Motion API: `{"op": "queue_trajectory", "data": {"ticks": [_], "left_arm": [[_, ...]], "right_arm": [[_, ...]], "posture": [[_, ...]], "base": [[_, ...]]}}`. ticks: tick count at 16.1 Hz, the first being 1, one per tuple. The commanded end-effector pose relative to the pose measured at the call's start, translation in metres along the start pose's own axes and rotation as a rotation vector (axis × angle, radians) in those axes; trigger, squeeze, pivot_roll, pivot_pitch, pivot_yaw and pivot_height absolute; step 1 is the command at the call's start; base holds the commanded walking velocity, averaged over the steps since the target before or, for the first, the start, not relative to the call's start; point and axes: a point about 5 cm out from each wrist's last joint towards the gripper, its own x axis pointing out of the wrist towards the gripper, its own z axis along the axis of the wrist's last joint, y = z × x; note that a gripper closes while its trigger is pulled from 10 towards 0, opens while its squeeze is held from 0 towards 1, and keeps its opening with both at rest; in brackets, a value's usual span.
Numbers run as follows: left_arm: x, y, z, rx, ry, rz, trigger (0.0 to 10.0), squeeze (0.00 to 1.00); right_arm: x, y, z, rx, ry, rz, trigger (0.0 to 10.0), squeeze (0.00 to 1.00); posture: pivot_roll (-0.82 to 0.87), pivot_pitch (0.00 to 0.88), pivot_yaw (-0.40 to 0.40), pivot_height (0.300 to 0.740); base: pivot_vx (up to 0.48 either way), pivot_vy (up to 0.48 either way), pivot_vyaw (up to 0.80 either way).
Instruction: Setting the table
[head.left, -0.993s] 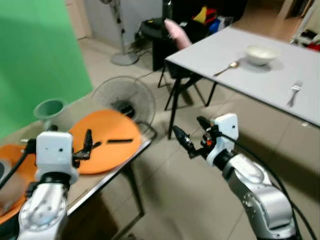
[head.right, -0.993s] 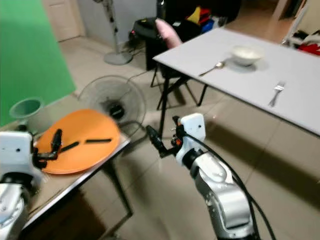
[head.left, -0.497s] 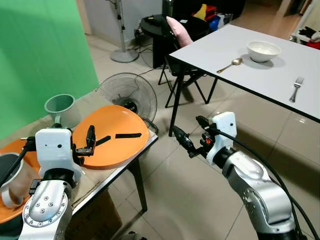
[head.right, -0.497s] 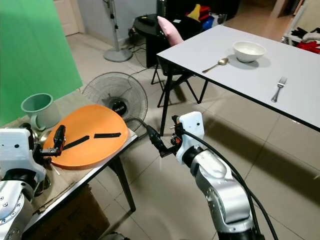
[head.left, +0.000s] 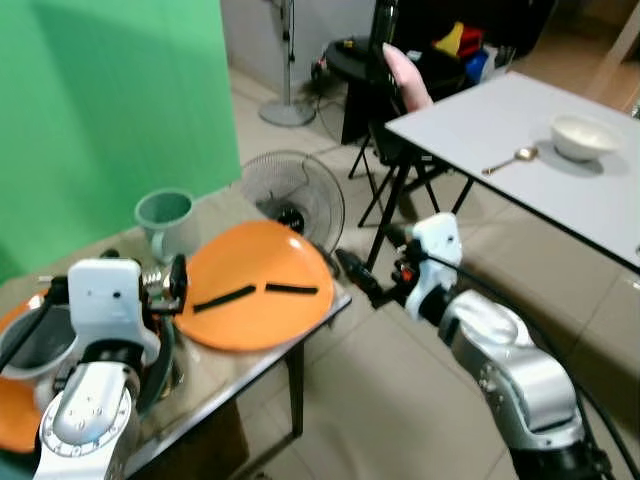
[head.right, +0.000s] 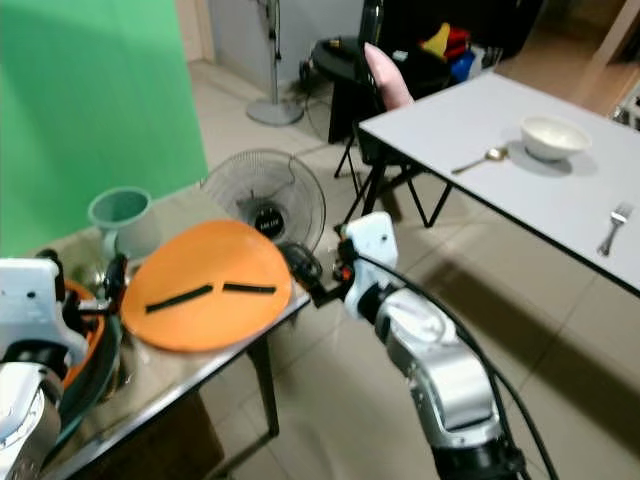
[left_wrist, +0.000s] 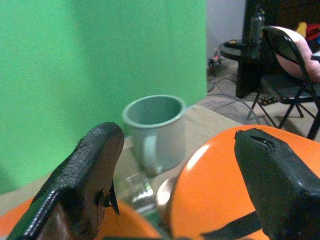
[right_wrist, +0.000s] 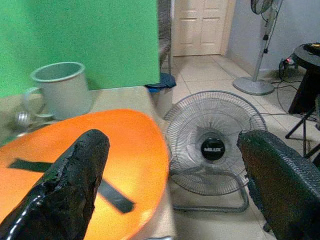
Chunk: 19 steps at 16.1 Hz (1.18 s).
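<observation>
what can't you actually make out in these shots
- Inside of the green mug: both eye views are too blurred to tell; in the left wrist view the rim hides it.
- Things by the left gripper: blurred in both eye views and partly behind the left arm.
- Fork on the white table: out of frame in the left eye view.
- Orange plate: in the right wrist view, partly hidden behind the right gripper's fingers.

— What surrounds the large white rectangular table (head.right: 480, 160)?

— Pale tiled floor (head.right: 330, 410) below it. Beside its near corner, a black folding chair (head.left: 385, 110) with something pink, perhaps a cushion (head.left: 405, 75).

— And further from the table?

— A flat green backdrop (head.left: 110, 110), a round wire floor fan (head.right: 265, 205), a pedestal fan's base (head.right: 275, 110).
</observation>
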Motion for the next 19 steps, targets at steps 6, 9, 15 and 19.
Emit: {"op": "queue_trajectory", "data": {"ticks": [6, 9, 15, 19], "left_arm": [[0.002, -0.016, 0.01, 0.006, -0.054, -0.139, 10.0, 0.0], [0.0, -0.023, 0.014, 0.021, -0.056, -0.276, 10.0, 0.0], [-0.009, -0.023, 0.004, 0.065, 0.035, -0.46, 10.0, 0.0], [-0.007, -0.025, -0.018, 0.123, 0.135, -0.527, 10.0, 0.0]], "right_arm": [[0.008, -0.019, -0.007, 0.11, 0.131, 0.021, 10.0, 0.0], [0.029, -0.025, -0.006, 0.217, 0.182, 0.031, 10.0, 0.0], [0.076, -0.018, -0.012, 0.336, 0.255, 0.113, 10.0, 0.0], [0.093, -0.012, -0.013, 0.429, 0.248, 0.142, 10.0, 0.0]], "posture": [[-0.01, 0.0, 0.026, 0.74], [-0.02, 0.0, 0.024, 0.74], [-0.01, 0.011, 0.001, 0.74], [-0.02, 0.048, 0.005, 0.74]], "base": [[0.051, 0.0, 0.0], [0.0, 0.0, 0.0], [0.0, 0.0, 0.0], [0.0, 0.0, 0.0]]}}
